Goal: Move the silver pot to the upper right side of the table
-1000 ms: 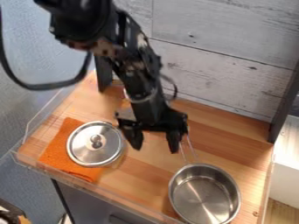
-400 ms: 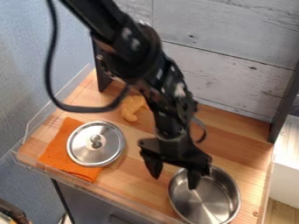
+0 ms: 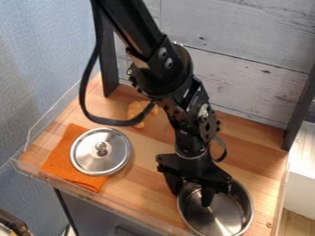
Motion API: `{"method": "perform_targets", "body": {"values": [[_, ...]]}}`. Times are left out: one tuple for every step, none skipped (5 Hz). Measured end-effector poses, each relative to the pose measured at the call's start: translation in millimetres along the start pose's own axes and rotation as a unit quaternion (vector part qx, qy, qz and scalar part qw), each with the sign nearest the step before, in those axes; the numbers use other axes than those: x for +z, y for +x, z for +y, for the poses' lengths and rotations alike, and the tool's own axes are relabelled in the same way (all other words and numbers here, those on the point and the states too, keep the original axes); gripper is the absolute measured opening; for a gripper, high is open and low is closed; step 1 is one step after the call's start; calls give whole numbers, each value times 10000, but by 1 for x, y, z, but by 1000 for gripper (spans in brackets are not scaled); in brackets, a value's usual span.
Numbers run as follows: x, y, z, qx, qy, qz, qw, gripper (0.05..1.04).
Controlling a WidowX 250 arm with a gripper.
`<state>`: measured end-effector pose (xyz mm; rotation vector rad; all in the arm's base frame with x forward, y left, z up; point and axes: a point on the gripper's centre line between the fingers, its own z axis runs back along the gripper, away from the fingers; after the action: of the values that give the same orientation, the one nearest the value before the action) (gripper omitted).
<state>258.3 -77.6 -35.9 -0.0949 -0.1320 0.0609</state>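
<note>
Camera view: hand [image 3: 192,198] is over the silver pot [image 3: 224,222], fingers apart, one at the rim's upper-left edge, the other over the interior. Can't tell if either touches metal. Pot sits upright at lower right of the wooden tabletop [image 3: 146,143], so not upper right. Silver lid [image 3: 91,159] lies on the orange cloth [image 3: 61,161], left side, knob up, right edge past the cloth. Tan lumpy item [image 3: 135,109] is farther back, partly behind the black cable [image 3: 111,121].
</note>
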Motion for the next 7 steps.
{"method": "perform_targets", "body": {"values": [[0,-1,4,-1,-47,99,9999,351],[1,2,6,67,-71,89,9999,147],[2,3,15,162,-21,107,9998,82],[5,8,32,520,-168,85,9985,82],[16,19,35,730,-334,85,9967,82],[30,44,41,1200,-622,9,9908,82],[39,61,33,1279,-744,-71,9890,82]]}}
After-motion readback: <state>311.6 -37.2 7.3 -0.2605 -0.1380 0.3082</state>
